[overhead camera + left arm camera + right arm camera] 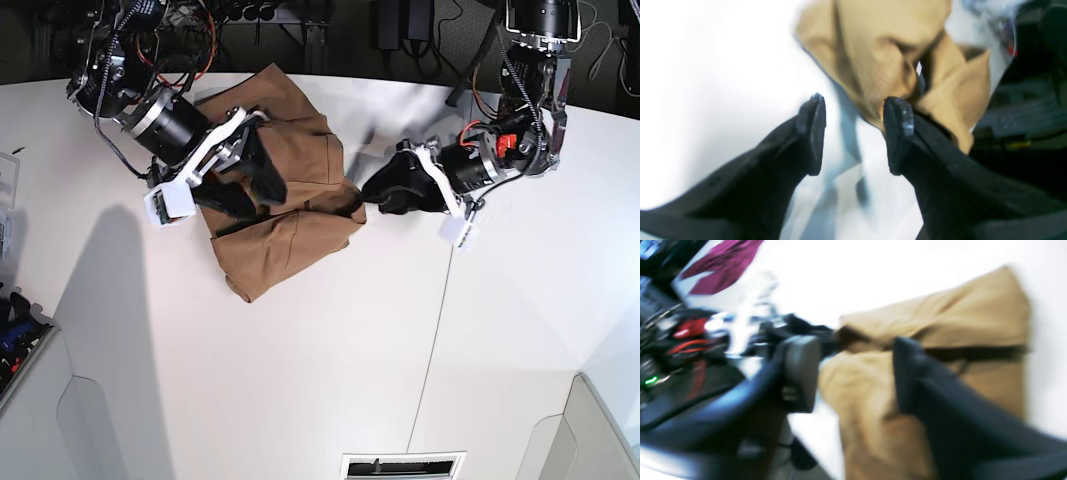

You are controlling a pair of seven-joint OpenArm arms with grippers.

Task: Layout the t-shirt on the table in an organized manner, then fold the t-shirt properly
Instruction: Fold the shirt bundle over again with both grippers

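Base view: the t-shirt [290, 215] is seen lying folded in a thick bundle near the far edge of the table [330, 380], toward its far left corner. It is judged to be soft, light and floppy, so it should be picked up at a corner or hem. The right gripper [258, 190] is held over the cloth with its jaws apart; nothing is gripped. The left gripper [372, 192] is held at the shirt's right edge, partly open and empty. Loose layers may be dragged along if pinched in the middle.
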